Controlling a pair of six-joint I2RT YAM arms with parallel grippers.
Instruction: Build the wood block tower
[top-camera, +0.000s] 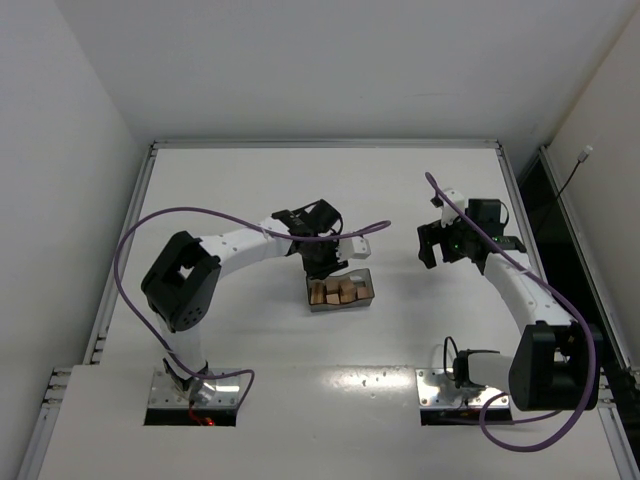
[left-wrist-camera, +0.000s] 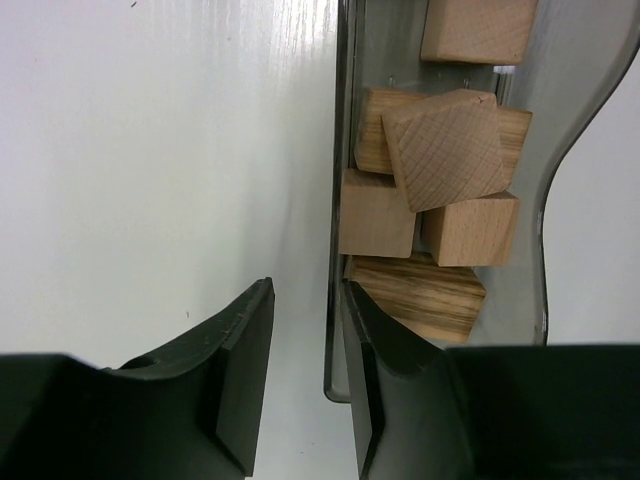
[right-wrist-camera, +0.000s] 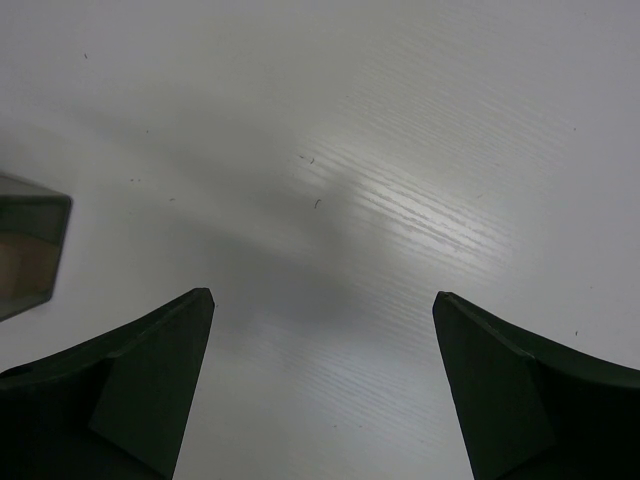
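Note:
Several tan wood blocks (top-camera: 335, 291) lie loose in a grey translucent tray (top-camera: 367, 287) at the middle of the table. No tower stands anywhere in view. My left gripper (top-camera: 322, 263) is over the tray's far left end. In the left wrist view the blocks (left-wrist-camera: 445, 150) are jumbled, one lying tilted on top of others. My left gripper (left-wrist-camera: 307, 290) is narrowly open and straddles the tray's wall (left-wrist-camera: 340, 120), one finger outside and one inside, with a gap left. My right gripper (top-camera: 447, 256) is wide open and empty over bare table (right-wrist-camera: 322, 295).
The tray's corner (right-wrist-camera: 30, 250) shows at the left edge of the right wrist view. A raised rail (top-camera: 320, 144) runs along the table's far edge and down both sides. A purple cable (top-camera: 200, 212) loops over the left arm.

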